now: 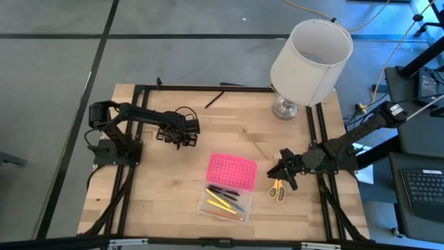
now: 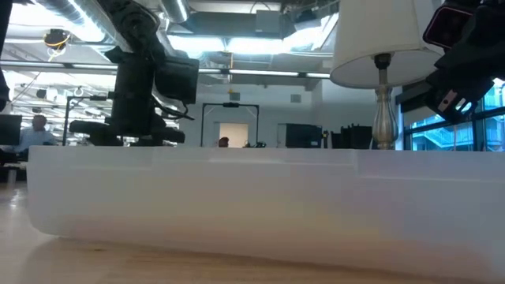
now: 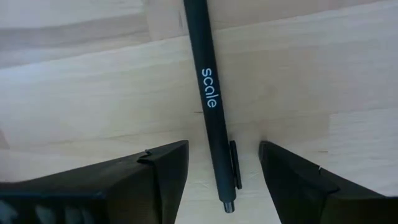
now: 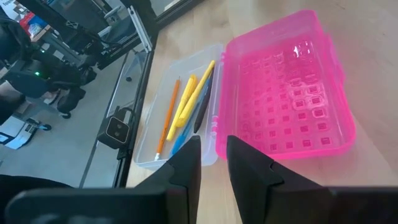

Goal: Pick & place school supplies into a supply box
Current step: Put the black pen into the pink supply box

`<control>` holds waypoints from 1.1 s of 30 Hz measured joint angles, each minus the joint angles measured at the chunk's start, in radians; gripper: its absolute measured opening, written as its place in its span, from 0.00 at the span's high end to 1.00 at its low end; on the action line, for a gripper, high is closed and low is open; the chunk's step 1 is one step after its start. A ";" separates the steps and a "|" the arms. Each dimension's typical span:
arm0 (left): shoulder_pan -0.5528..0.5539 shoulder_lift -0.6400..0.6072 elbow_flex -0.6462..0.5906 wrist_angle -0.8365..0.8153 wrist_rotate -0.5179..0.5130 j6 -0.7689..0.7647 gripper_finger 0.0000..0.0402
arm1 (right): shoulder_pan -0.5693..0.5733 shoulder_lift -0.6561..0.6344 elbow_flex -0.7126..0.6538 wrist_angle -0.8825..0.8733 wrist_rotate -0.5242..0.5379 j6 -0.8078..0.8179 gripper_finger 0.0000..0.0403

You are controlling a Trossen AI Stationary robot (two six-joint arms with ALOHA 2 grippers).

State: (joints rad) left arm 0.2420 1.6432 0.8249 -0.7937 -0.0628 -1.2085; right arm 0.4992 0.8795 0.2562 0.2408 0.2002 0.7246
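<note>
Two dark fingers [image 3: 155,177] of the left gripper [image 3: 221,168] stand spread apart, gripping nothing, with a thin black pen [image 3: 208,93] printed "scale" lying on the pale wooden table [image 3: 323,81] between them. Well apart sits the clear plastic supply box [image 1: 223,202], its pink lid [image 1: 232,170] open

Grey floor [image 1: 55,62] around a wooden table [image 1: 146,187], white-shaded lamp [image 1: 310,55], bright ceiling lights [image 2: 237,47] beyond

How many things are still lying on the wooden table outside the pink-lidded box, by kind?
Thin black pens: 2 (one under the left gripper, one at the far edge of the table)
Thin wood-brown pencil: 1
Small yellow-handled scissors: 1
Total: 4
</note>
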 joint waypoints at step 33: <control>-0.012 0.004 0.000 -0.005 0.063 -0.056 0.66 | 0.000 0.000 0.000 0.000 0.000 0.005 0.79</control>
State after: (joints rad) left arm 0.2296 1.6470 0.8246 -0.7990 -0.0002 -1.2644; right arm 0.4995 0.8795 0.2562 0.2409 0.1998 0.7296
